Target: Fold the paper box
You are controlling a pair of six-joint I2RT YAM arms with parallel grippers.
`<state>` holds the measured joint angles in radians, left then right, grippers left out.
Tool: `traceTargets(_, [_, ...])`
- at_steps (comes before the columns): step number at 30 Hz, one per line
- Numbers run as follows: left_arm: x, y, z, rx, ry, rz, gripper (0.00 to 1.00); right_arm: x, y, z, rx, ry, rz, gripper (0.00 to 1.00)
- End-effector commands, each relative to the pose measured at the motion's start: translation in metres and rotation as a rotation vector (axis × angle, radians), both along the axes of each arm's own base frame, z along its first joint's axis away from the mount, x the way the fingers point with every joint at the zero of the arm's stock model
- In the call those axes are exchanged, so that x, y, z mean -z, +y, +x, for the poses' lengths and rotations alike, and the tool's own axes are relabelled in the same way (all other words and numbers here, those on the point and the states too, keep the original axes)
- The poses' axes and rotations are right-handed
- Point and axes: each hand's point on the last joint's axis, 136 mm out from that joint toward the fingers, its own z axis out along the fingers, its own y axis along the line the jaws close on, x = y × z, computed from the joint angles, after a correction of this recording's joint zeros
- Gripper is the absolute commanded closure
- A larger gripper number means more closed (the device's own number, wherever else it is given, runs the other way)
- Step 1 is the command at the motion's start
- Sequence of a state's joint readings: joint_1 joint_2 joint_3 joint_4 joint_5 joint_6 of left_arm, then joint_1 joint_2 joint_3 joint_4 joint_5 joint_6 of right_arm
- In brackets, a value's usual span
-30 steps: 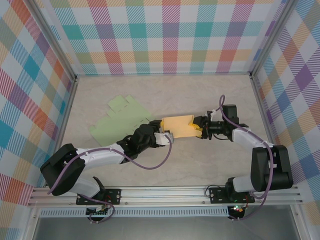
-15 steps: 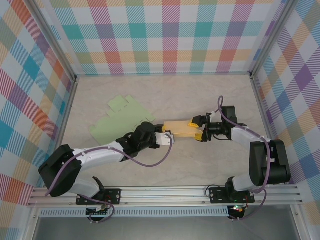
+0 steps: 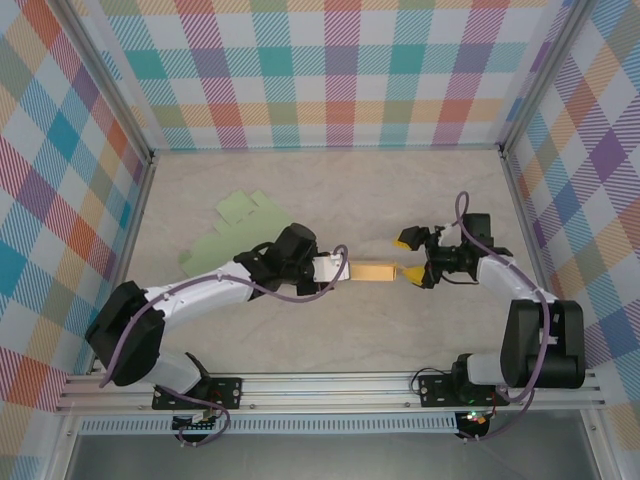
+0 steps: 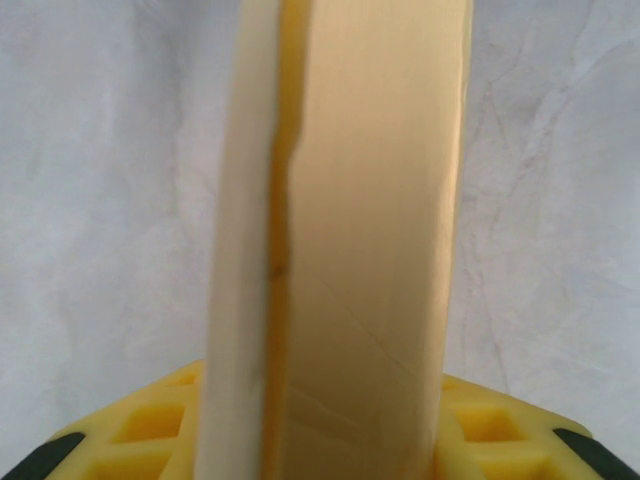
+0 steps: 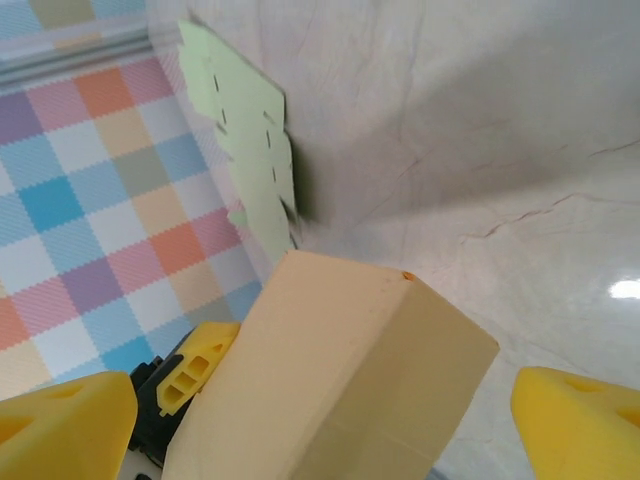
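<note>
The paper box (image 3: pixel 373 270) is a tan, folded-up block seen edge-on, held just above the table in the middle. My left gripper (image 3: pixel 338 268) is shut on its left end. In the left wrist view the box (image 4: pixel 345 230) rises between the yellow fingers (image 4: pixel 150 425). My right gripper (image 3: pixel 409 256) stands open at the box's right end, one fingertip above it and one beside its corner. In the right wrist view the box (image 5: pixel 340 380) lies between the wide-apart yellow fingertips (image 5: pixel 580 420), touching neither.
A flat light-green paper sheet (image 3: pixel 235 235) lies on the table behind the left arm, and the green sheet (image 5: pixel 250 130) also shows in the right wrist view. Checked walls enclose the table (image 3: pixel 330 190) on three sides.
The right gripper has opened, let go of the box and drawn back to the right. The left gripper has closed on the box and turned it onto its edge.
</note>
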<state>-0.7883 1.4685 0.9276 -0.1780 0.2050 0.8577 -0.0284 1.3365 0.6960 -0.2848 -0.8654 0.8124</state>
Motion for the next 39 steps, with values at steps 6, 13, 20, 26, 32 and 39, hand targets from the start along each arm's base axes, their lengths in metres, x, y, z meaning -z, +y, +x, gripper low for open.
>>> traceTargets(6, [0.029, 0.001, -0.016, 0.025, 0.337, 0.073, 0.66, -0.015, -0.031, -0.002, 0.038, -0.132, -0.247, 0.03])
traceTargets(13, [0.048, -0.004, -0.007, 0.008, 0.489, 0.179, 0.60, -0.050, -0.038, -0.017, -0.010, -0.353, -0.376, 0.20])
traceTargets(20, [0.048, -0.008, 0.005, -0.009, 0.460, 0.185, 0.34, -0.072, -0.028, -0.039, -0.122, -0.517, -0.403, 0.33])
traceTargets(26, [0.040, -0.011, 0.007, -0.011, 0.435, 0.156, 0.27, -0.068, -0.025, -0.037, -0.166, -0.554, -0.481, 0.31])
traceTargets(32, [0.030, -0.010, 0.017, -0.050, 0.371, 0.127, 0.26, -0.057, -0.020, -0.025, -0.222, -0.556, -0.596, 0.24])
traceTargets(39, [0.022, -0.015, 0.026, -0.082, 0.326, 0.071, 0.26, -0.046, -0.009, -0.009, -0.278, -0.574, -0.648, 0.24])
